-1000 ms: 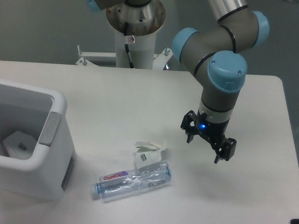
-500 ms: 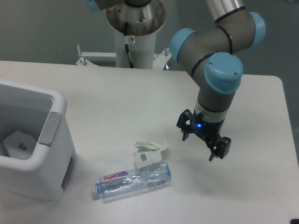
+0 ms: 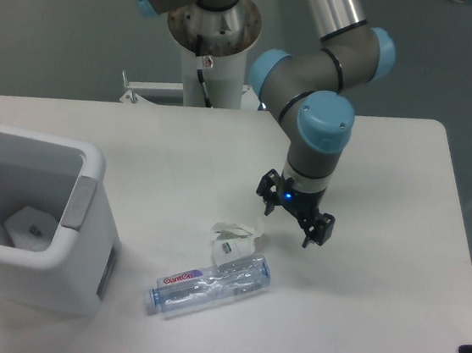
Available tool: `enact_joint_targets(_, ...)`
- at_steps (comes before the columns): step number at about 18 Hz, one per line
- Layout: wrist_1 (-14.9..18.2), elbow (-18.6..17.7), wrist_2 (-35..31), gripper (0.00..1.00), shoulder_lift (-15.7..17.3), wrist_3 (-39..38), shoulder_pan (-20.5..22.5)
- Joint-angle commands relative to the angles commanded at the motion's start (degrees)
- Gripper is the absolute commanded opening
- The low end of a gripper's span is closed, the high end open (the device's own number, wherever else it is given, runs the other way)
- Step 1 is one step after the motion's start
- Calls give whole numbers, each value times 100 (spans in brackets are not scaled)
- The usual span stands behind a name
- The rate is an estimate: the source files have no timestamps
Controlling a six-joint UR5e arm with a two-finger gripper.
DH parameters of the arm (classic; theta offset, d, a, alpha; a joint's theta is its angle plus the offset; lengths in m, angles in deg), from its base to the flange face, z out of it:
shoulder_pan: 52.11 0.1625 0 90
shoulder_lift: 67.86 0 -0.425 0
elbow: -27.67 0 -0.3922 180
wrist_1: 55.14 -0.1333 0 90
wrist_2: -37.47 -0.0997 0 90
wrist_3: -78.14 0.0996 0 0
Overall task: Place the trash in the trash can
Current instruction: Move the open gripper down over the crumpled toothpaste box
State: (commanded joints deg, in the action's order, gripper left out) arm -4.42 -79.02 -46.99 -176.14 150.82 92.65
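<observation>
The gripper (image 3: pixel 294 216) is seen spread wide and empty above the table (blue light lit), just right of the wrapper (image 3: pixel 234 237). The bottle (image 3: pixel 211 285) is laid touching the wrapper's near side, with the trash can (image 3: pixel 84 236) set well left.

A single fixed camera looks down from high at the front of the desk (image 3: pixel 372 328), facing the arm's base pedestal (image 3: pixel 211 54) at the far edge. It sits fairly near; the desk's left and front edges are cut off, probably the arm's upper links too.
</observation>
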Motion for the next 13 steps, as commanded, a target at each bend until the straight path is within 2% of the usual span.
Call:
enact_joint_targets(3,0,-150,-9,100,27,-52,-88)
enact_joint_targets(13,-26,104,-44,100,-456,-79,-326)
